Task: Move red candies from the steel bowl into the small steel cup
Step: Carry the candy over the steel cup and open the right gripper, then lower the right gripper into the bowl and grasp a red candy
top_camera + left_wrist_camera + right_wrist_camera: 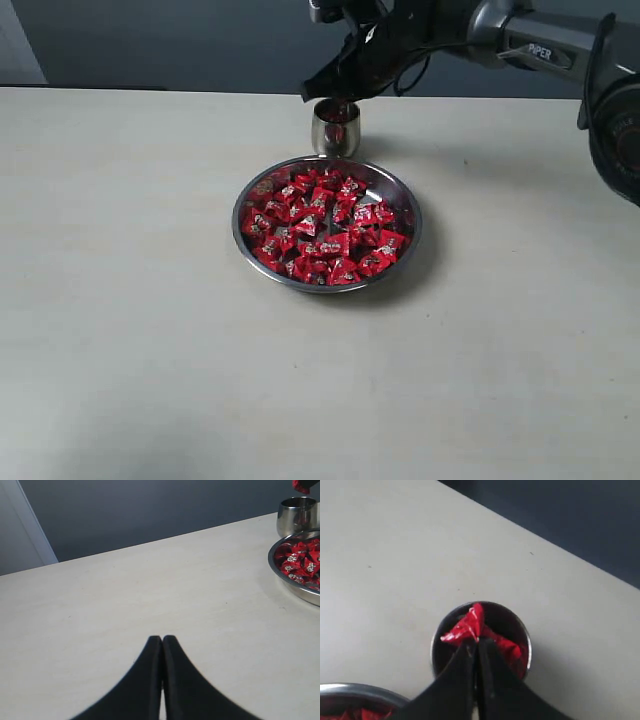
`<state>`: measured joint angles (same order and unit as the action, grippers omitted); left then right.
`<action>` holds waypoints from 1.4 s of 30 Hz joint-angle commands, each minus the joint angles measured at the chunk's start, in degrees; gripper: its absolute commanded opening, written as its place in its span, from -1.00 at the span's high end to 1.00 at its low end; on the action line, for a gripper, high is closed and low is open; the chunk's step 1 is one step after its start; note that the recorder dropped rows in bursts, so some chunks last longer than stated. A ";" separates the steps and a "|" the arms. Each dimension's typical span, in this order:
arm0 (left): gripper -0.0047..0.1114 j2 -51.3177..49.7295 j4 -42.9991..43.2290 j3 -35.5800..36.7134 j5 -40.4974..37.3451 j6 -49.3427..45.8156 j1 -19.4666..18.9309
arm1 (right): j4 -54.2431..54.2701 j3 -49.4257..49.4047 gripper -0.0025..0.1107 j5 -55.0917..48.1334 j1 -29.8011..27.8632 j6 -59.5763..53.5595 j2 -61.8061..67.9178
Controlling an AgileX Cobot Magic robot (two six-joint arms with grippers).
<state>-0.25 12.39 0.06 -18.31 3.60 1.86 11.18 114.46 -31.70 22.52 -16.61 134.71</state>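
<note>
The right hand (476, 644) hangs over the small steel cup (335, 135), clenched on a red candy (466, 626) just above the cup's mouth. More red wrappers lie inside the cup. It stands just beyond the far rim of the steel bowl (408, 205), which is heaped with red candies (322, 225). The left hand (162, 641) is clenched on nothing, well above the counter (120, 300), well left of the bowl's edge. Wide open counter surrounds the bowl left, right and near.

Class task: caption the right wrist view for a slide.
Shut black right gripper holds a crinkly red wrapped candy over the small shiny steel cup.
</note>
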 commanded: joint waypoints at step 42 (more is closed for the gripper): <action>0.91 0.25 0.17 -0.06 0.39 0.31 0.02 | 0.68 0.06 0.23 -31.72 3.89 -4.37 4.97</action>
<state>-0.25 12.39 0.06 -18.31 3.60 1.86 12.37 114.53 -64.54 26.48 -20.54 139.58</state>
